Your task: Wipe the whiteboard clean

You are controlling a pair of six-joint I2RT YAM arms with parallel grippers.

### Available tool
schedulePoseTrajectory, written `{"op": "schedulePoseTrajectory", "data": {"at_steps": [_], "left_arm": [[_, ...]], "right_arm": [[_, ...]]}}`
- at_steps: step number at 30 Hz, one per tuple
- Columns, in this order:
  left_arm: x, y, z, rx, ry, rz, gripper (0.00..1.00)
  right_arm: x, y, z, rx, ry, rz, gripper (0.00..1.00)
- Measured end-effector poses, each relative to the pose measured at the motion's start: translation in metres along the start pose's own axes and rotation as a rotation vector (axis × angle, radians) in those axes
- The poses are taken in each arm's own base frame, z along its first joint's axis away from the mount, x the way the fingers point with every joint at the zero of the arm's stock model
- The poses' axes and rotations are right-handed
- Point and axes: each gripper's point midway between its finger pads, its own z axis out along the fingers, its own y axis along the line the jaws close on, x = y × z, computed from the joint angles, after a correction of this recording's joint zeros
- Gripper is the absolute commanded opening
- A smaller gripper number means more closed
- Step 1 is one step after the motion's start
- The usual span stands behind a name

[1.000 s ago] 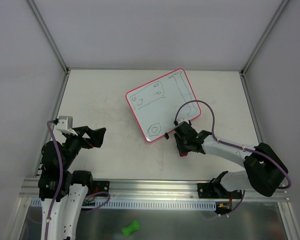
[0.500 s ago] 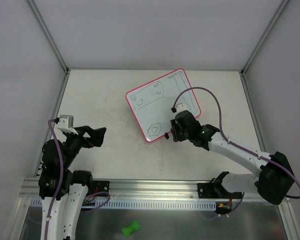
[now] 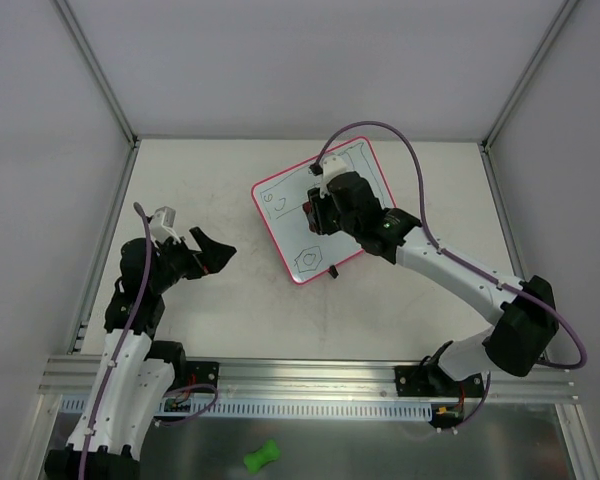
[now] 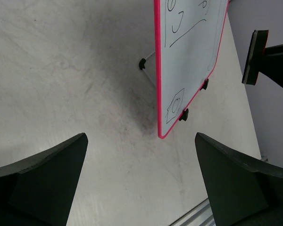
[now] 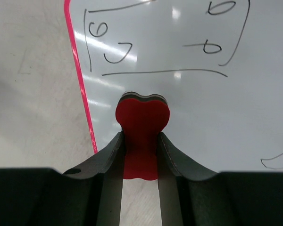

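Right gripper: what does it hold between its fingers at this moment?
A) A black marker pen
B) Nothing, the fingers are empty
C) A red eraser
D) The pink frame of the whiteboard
C: in the right wrist view the right gripper is closed on a red eraser, whose rounded end sticks out past the fingertips, with the whiteboard and its marker lines behind it.

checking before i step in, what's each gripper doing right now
left gripper: open, empty
right gripper: shut on the red eraser, over the whiteboard
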Motion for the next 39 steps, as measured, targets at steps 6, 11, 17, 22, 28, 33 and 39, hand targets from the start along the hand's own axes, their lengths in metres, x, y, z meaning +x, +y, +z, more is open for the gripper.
{"op": "schedulePoseTrajectory", "data": {"at_steps": [6,11,17,22,28,33,39], "left_arm": [[-0.002,0.001,0.039,0.096,0.009,-0.099,0.99],[-0.014,-0.001,0.065,0.181,-0.011,-0.123,0.92],[-0.04,-0.015,0.084,0.281,-0.057,-0.102,0.81],[-0.066,-0.024,0.1,0.335,-0.102,-0.065,0.77],[-0.079,-0.02,0.127,0.357,-0.094,-0.065,0.71],[-0.072,-0.007,0.144,0.344,-0.067,-0.085,0.68],[-0.073,-0.003,0.157,0.36,-0.058,-0.08,0.62]], "right_arm": [[-0.023,0.017,0.011,-0.059,-0.033,-0.046,0.0],[-0.029,0.023,0.02,-0.08,-0.049,-0.075,0.0],[-0.031,0.028,0.04,-0.083,-0.058,-0.1,0.0],[-0.031,0.033,0.053,-0.089,-0.064,-0.119,0.0],[-0.04,0.039,0.066,-0.096,-0.081,-0.135,0.0],[-0.045,0.047,0.075,-0.102,-0.101,-0.161,0.0],[-0.043,0.056,0.084,-0.109,-0.108,-0.184,0.0]]}}
